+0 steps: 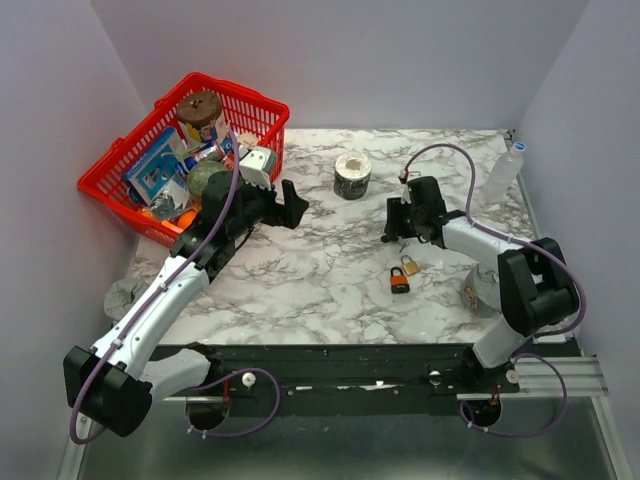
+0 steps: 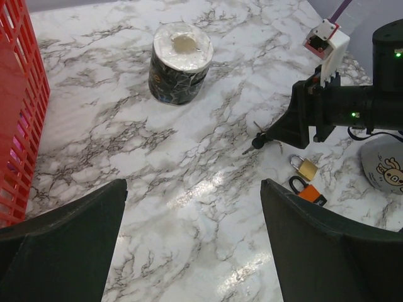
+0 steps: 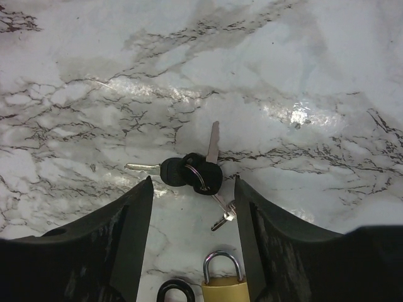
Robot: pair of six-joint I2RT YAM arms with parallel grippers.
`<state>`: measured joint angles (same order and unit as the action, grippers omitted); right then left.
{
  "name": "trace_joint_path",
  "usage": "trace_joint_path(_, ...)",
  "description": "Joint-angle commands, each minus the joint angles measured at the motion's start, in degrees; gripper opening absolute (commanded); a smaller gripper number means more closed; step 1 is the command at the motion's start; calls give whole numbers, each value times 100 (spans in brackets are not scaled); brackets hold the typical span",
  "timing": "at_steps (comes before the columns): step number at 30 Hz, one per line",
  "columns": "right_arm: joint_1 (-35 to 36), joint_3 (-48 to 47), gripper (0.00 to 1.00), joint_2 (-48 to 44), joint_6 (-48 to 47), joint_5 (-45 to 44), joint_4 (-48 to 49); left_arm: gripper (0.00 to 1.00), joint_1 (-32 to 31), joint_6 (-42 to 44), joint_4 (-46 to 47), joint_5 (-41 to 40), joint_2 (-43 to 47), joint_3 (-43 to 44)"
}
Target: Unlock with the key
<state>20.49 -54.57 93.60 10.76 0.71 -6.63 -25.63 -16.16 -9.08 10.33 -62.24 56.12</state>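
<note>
- Key (image 3: 210, 157): black head, thin silvery blade, lying flat on the marble surface (image 3: 75, 75) with the blade pointing to the far side. It shares a ring with a second black-headed key (image 3: 165, 170) whose blade points left. A smaller silvery key (image 3: 221, 219) appears to trail from the same ring.
- Right gripper (image 3: 194, 184): fingers spread, one on either side of the bunch, low over the surface. Nothing pinched.
- Brass padlock (image 3: 221, 280): just near of the keys. Orange-and-black padlock (image 1: 400, 283) sits just beside it, on its near-left.
- Left gripper (image 2: 194, 185): spread, holding nothing, well apart to the left, facing the work.
- Step, as judged: pre-grasp for picking up the key. Neither lock looks opened.
- Next move calls for closing on one black head only, leaving the blade free. The ring-mates would likely dangle and could snag. A padlock then needs steadying, probably by the left gripper. Which padlock the key fits: cannot tell.
- Views:
  - Right wrist alone separates the bunch into single keys and shows the gap to each finger.
  - Top view hides the keys behind the right gripper but gives the layout: tape roll (image 1: 352, 176) to its far-left, red basket (image 1: 268, 128) far left.
  - Left wrist view shows, side-on, the key heads just under the right gripper's tips.
</note>
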Motion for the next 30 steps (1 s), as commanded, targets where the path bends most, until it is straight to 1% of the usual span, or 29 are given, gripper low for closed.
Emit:
trace_joint_path(1, 139, -273, 62, 289, 31, -27, -180, 95, -30, -62, 135, 92, 45, 40)
trace_joint_path(7, 245, -450, 62, 632, 84, -53, -303, 95, -39, -89, 135, 119, -16, 31)
trace_joint_path(14, 280, -450, 57, 738, 180, -694, -374, 95, -48, -89, 135, 119, -69, 31)
trace_joint_path(20, 289, -555, 54, 993, 224, -791, -426, 95, -56, -98, 126, 128, -122, 31)
trace_joint_path(24, 298, -608, 47, 1037, 277, -888, -488, 95, -56, -89, 108, 119, -201, 40)
trace_joint_path(25, 298, -617, 41, 1029, 294, -871, -488, 95, -56, -89, 108, 119, -201, 48)
trace_joint_path(27, 298, -590, 34, 993, 303, -818, -488, 95, -56, -80, 108, 127, -227, 48)
trace_joint_path(28, 298, -573, 28, 967, 330, -792, -488, 95, -56, -89, 108, 136, -227, 40)
trace_joint_path(30, 298, -520, 21, 879, 365, -704, -479, 95, -65, -98, 117, 145, -227, 48)
